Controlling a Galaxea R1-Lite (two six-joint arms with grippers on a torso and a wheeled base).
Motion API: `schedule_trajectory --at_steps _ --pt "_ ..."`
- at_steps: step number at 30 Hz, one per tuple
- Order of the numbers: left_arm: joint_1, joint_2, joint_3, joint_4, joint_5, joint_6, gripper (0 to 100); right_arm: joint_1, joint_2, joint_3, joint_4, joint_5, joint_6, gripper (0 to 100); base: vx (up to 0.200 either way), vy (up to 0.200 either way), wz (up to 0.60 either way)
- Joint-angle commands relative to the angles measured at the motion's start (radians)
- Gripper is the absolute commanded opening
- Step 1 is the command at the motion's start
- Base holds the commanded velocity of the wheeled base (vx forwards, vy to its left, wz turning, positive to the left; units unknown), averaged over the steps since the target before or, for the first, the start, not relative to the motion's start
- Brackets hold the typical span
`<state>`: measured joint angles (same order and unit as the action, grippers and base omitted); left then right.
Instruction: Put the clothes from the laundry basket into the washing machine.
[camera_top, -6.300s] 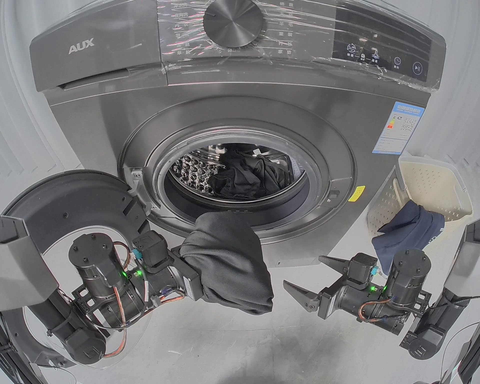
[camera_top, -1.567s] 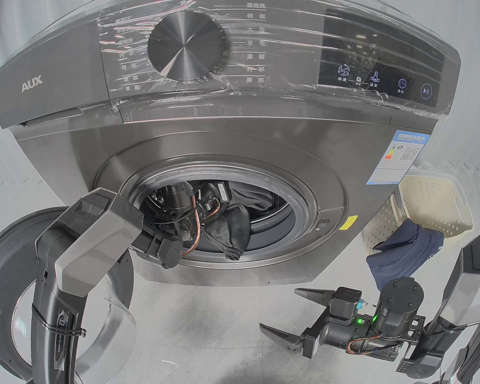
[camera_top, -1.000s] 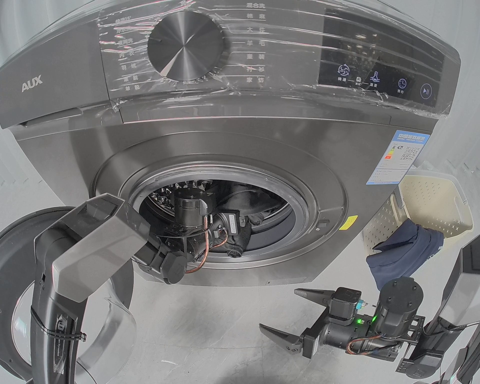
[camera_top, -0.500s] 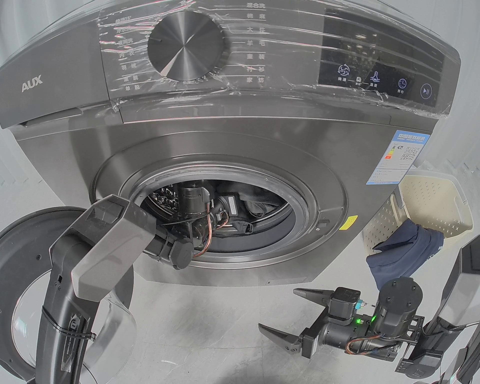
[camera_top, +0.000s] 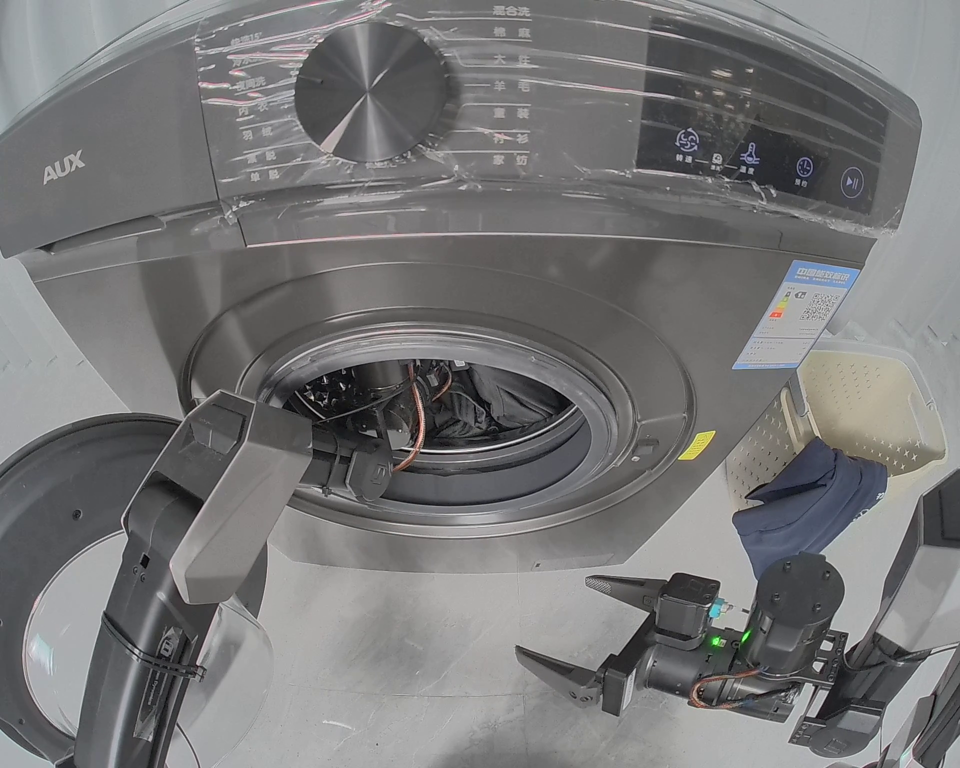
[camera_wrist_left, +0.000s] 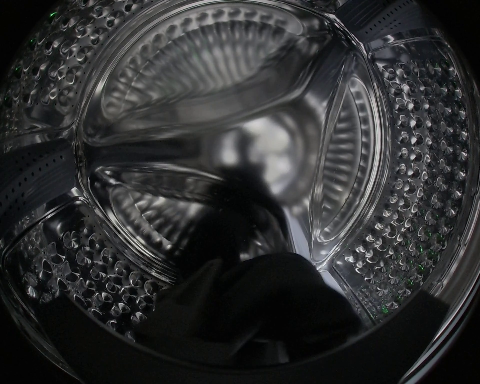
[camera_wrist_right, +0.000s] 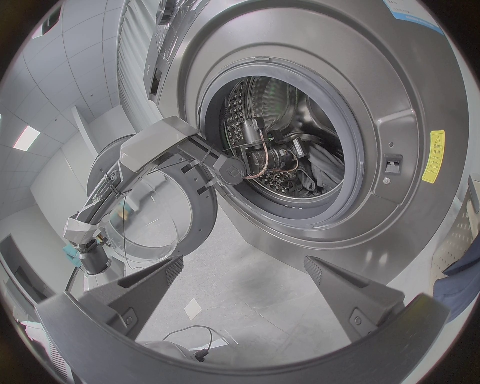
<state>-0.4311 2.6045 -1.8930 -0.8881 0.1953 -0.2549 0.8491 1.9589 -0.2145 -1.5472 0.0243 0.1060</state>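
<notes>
— Where are the clothes seen?
— Dark garments are heaped low in the drum of the washing machine. A navy garment is draped over the laundry basket beside it.
— And the tools?
— The right tool is held wide open and empty above the floor. The left tool is set inside the drum, and its state cannot be told

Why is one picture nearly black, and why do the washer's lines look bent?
Left wrist view: the camera is inside the drum, where little light reaches; the clothes read as a black mass, and the metal only glints. Head view: film over the panel throws glare streaks. Right wrist view: a wide lens bows the washer front, with black corners.
</notes>
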Motion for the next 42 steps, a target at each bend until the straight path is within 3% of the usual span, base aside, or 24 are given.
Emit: schedule_trajectory --at_steps 1,10,14,15,16,20,28,35,40,42 --pt "-0.002 0.013 0.003 -0.002 0.001 -0.001 100 0.001 0.003 0.0 -0.001 0.0 0.0 100 0.0 0.0 0.0" --pt "-0.04 -0.087 0.224 -0.018 -0.001 0.009 100 -0.001 0.008 0.001 -0.001 0.0 0.0 100 0.0 0.0 0.0" --pt "-0.077 -0.215 0.456 -0.058 -0.004 0.059 100 0.001 0.008 0.004 -0.001 0.002 0.0 100 0.0 0.0 0.0" --pt "-0.078 -0.218 0.462 -0.06 -0.004 0.06 100 0.001 0.008 0.004 -0.001 0.002 0.0 100 0.0 0.0 0.0" --pt "-0.089 -0.254 0.554 -0.081 -0.008 0.095 100 0.001 0.008 0.007 -0.001 0.002 0.0 100 0.0 0.0 0.0" --pt "-0.107 -0.307 0.706 -0.137 -0.024 0.143 100 0.001 0.008 0.009 -0.001 0.0 0.0 100 0.0 0.0 0.0" --pt "-0.16 -0.376 0.865 -0.203 -0.037 0.14 100 0.001 0.006 0.01 -0.001 0.0 0.0 100 0.0 0.0 0.0" --pt "-0.227 -0.431 1.045 -0.381 -0.04 0.14 100 -0.001 -0.002 0.015 0.001 -0.001 0.003 100 0.0 0.0 0.0" --pt "-0.279 -0.506 1.186 -0.448 -0.042 0.135 100 -0.015 -0.015 0.032 0.001 -0.001 0.001 100 0.0 0.0 0.0" --pt "-0.311 -0.57 1.309 -0.486 -0.047 0.129 100 -0.018 -0.046 0.043 0.001 -0.003 0.001 100 0.0 0.0 0.0"
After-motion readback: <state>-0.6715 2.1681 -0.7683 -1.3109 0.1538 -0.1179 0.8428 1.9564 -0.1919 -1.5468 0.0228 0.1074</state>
